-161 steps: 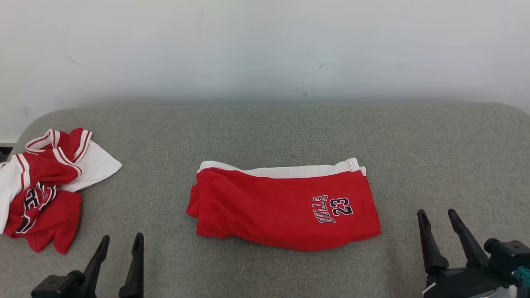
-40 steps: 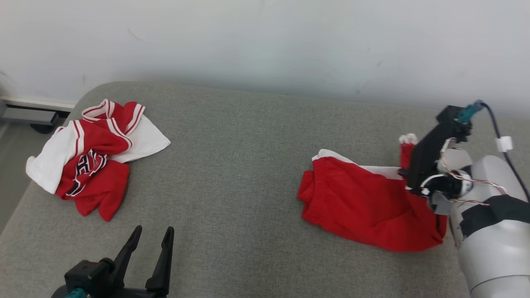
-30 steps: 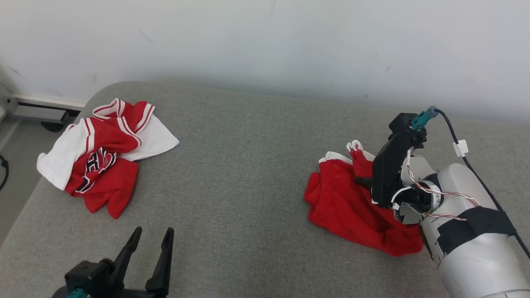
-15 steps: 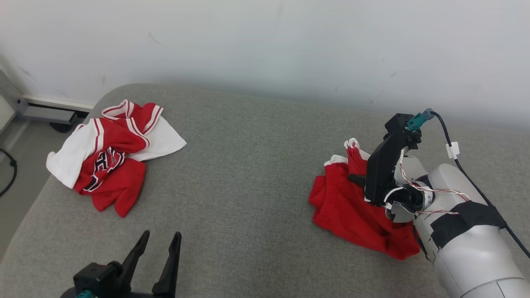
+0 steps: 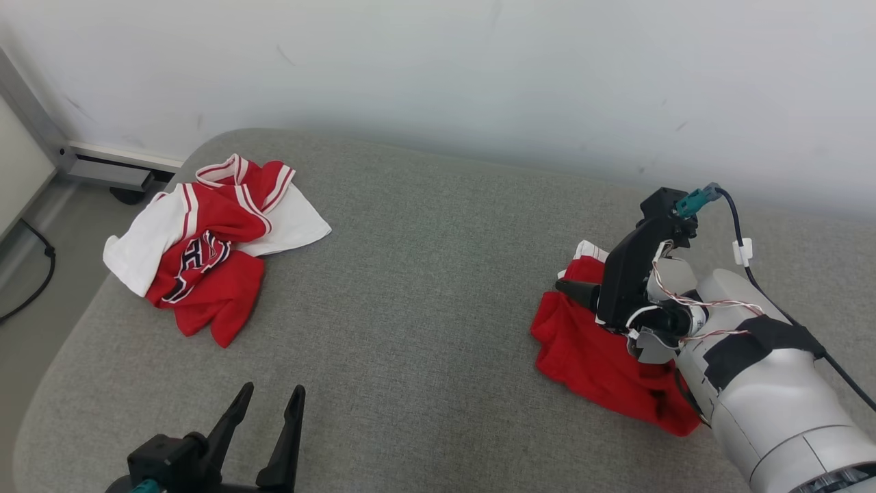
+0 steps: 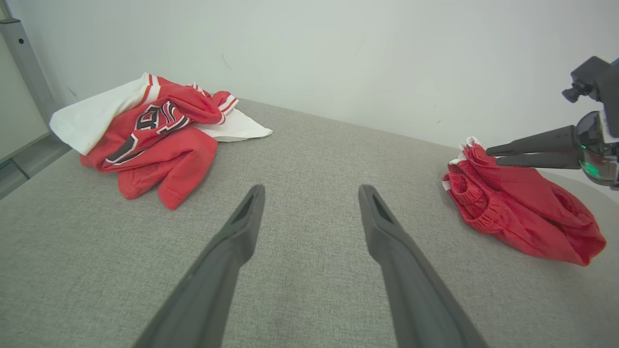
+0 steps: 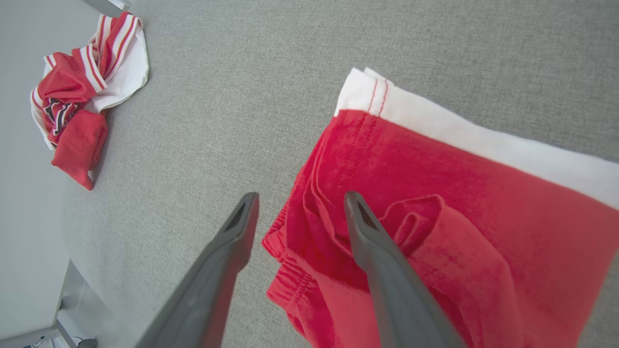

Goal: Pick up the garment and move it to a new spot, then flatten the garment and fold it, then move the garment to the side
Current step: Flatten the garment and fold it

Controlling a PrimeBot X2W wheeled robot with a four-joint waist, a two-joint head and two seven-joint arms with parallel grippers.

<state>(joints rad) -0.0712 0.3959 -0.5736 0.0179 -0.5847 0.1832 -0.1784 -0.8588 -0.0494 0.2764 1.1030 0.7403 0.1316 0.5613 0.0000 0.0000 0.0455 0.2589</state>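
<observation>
The garment (image 5: 588,356), red shorts with a white band, lies bunched in a loose fold on the right of the grey padded table (image 5: 424,274). My right gripper (image 5: 562,286) hovers just over the garment's left end, open, with nothing between its fingers. In the right wrist view the right gripper (image 7: 300,198) stands above the rumpled waistband edge of the garment (image 7: 459,193). The left wrist view shows the garment (image 6: 522,212) under the right gripper (image 6: 493,157). My left gripper (image 5: 270,394) stands open and empty near the table's front edge, the left gripper (image 6: 312,191) far from the garment.
A crumpled red and white jersey (image 5: 205,239) lies at the table's far left corner. Beyond the left edge, the floor holds a black cable (image 5: 27,274). A pale wall runs close behind the table. Bare grey surface separates the two cloth heaps.
My right gripper has opened and let go of the garment's raised corner, which has dropped onto the heap. The camera has turned, shifting the whole picture. The left gripper stays open.
</observation>
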